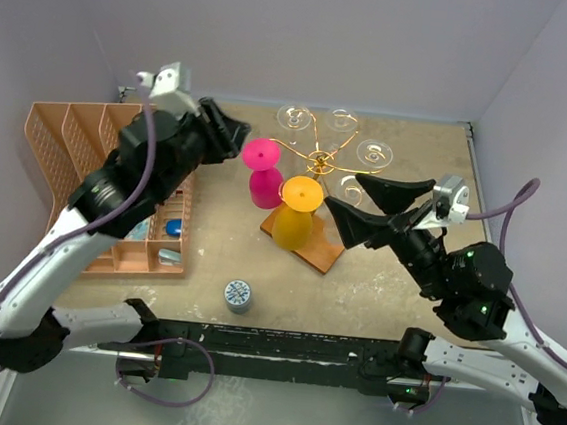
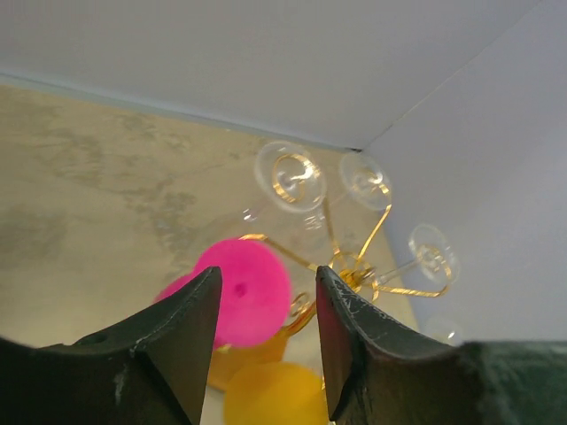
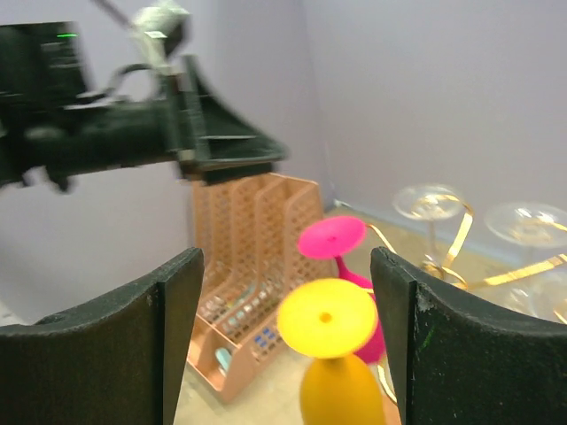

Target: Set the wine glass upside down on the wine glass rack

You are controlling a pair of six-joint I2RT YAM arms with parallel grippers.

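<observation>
At the upper left of the top view, right of the orange plastic divided basket (image 1: 59, 141), the left tool (image 1: 240, 140) hovers part-open, grasping nothing. Just to its right the pink plastic wine glass (image 1: 264, 183) is inverted, stem upright and foot uppermost, at the gold wire wine glass rack (image 1: 320, 162) (a yellow plastic wine glass (image 1: 296, 219) is inverted beside it). Right of centre, the right tool (image 1: 346, 193) gapes wide and empty, and the left arm is nearer the pink one.

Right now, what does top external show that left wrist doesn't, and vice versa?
Only top external: the orange basket, a small round cap on the table, and the right fingers, spread wide. Only left wrist: the inner faces of the left fingers, apart with nothing between them. Both: the pink glass, the yellow glass, the clear glasses and the gold rack.
</observation>
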